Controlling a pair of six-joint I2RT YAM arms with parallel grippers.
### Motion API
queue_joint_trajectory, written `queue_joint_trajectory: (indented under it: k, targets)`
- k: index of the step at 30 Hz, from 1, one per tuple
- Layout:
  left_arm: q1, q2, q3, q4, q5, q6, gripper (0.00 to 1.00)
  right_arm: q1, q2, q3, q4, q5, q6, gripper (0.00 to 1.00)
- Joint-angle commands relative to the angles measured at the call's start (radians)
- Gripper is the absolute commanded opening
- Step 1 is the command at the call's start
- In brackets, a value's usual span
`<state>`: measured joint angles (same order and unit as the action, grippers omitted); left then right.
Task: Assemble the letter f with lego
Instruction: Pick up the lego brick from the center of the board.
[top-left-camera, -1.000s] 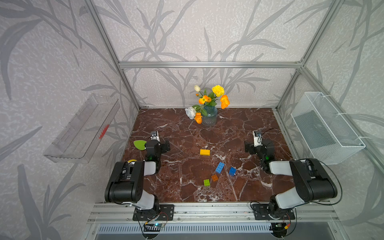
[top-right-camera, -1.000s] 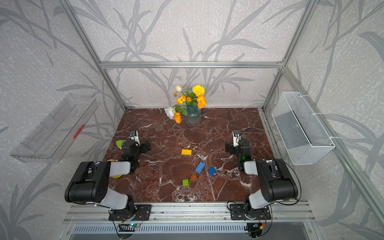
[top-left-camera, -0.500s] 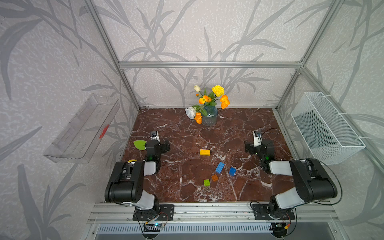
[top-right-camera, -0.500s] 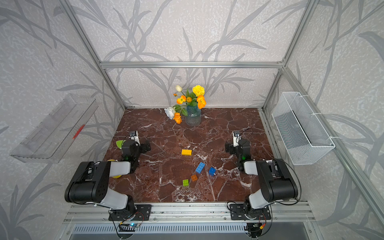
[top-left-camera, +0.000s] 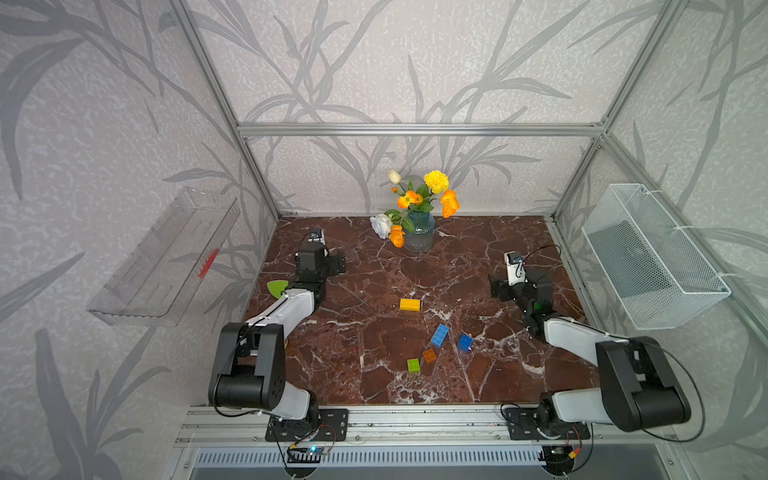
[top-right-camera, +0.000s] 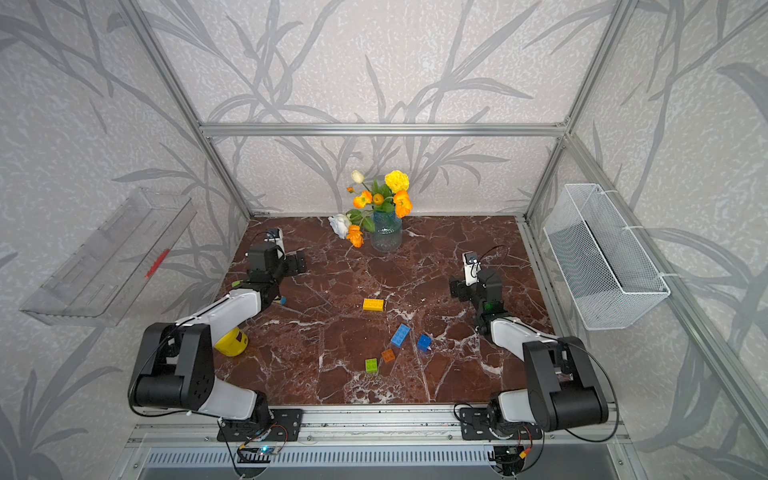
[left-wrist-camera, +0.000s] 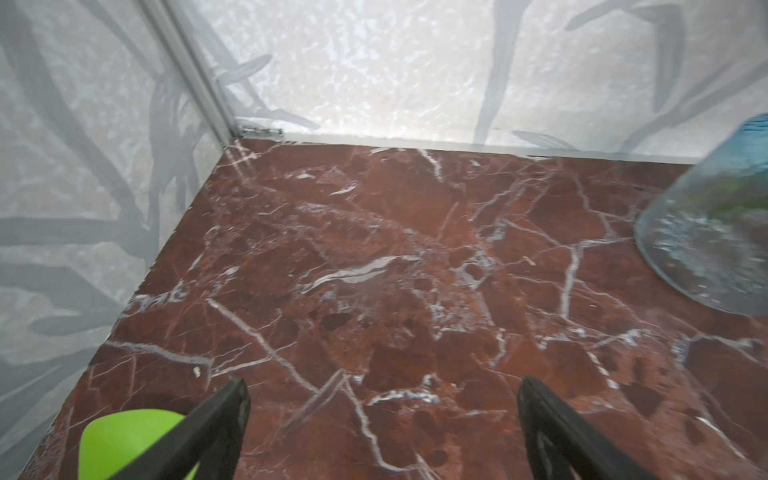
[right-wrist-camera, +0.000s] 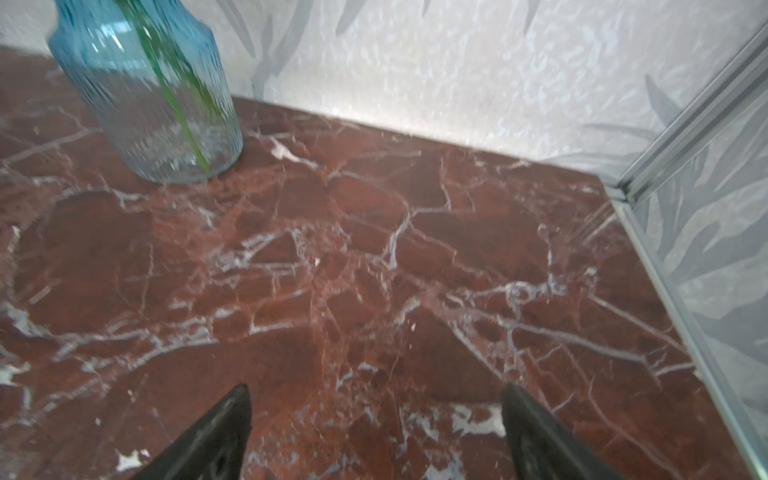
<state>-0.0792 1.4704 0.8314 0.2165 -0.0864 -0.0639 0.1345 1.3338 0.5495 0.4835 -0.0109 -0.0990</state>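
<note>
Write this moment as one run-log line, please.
stage: not started | lego: five loose bricks, none joined | left gripper: open, empty | right gripper: open, empty

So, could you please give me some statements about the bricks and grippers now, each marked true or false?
1. The yellow brick lies apart from the other four bricks. True.
2. The right gripper holds a blue brick. False: it is open and empty above the table.
3. The orange brick lies nearer the green brick than the yellow brick. True.
4. The bricks already form an F. False: all five lie loose.
5. The left gripper is shut. False: it is open.
</note>
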Motion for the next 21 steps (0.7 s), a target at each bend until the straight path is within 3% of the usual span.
queue_joint_trajectory:
  k: [1,5,9,14,21]
  targets:
    - [-0.055,-0.057,0.062,-0.204,0.015,-0.012,0.99,0.039,-0.077,0.133,-0.281,-0.010,0.021,0.90]
    - [-0.115,-0.140,0.084,-0.260,0.056,-0.017,0.99,0.135,-0.120,0.218,-0.453,0.020,0.052,0.88]
    - [-0.145,-0.292,0.026,-0.271,0.198,-0.030,1.00,0.249,-0.142,0.275,-0.619,0.054,0.089,0.84]
    - [-0.188,-0.523,-0.140,-0.219,0.326,-0.060,0.99,0.365,-0.209,0.242,-0.742,0.045,0.177,0.81]
    - [-0.249,-0.816,-0.380,-0.105,0.383,-0.137,0.99,0.536,-0.271,0.142,-0.867,0.109,0.353,0.75]
